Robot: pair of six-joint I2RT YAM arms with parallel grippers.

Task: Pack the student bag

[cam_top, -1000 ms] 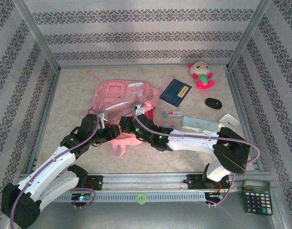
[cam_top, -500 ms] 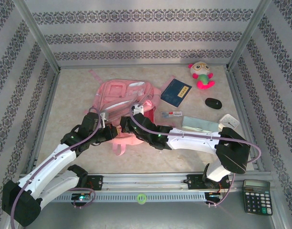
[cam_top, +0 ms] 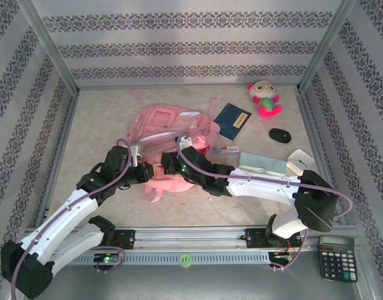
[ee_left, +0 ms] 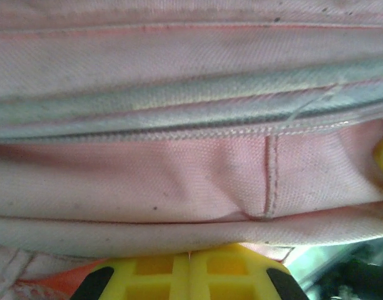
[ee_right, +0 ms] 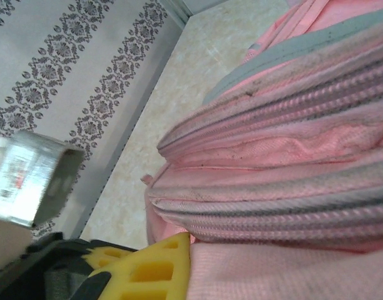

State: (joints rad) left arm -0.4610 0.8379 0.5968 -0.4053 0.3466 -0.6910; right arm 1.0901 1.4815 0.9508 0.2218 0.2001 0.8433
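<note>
Left jaws: clenched, my yellow pads meeting edge to edge. A fold of the bag lies right against their tips. I cannot tell whether any cloth is nipped between them.
Right jaws: clenched on the bag's pink cloth. It presses flat against the inner face of my one visible yellow pad, and the other pad is hidden behind the cloth.
Where my jaws meet the bag: both at its near edge, the left from the left side and the right from the right, close together.
Bag: lies on the worktop, a little left of the middle, just beyond my jaws. Its zips and white trim face my wrist cameras, and a thin pink strap trails off its near edge.
Just right of the bag: a blue booklet touches or overlaps its far right corner. A small flat packet lies nearer me.
Further right: a grey-green case, a small white object and a black mouse, all clear of the bag.
Far right corner: a plush toy near the back wall.
Off the worktop: a calculator beside my right arm's base.
</note>
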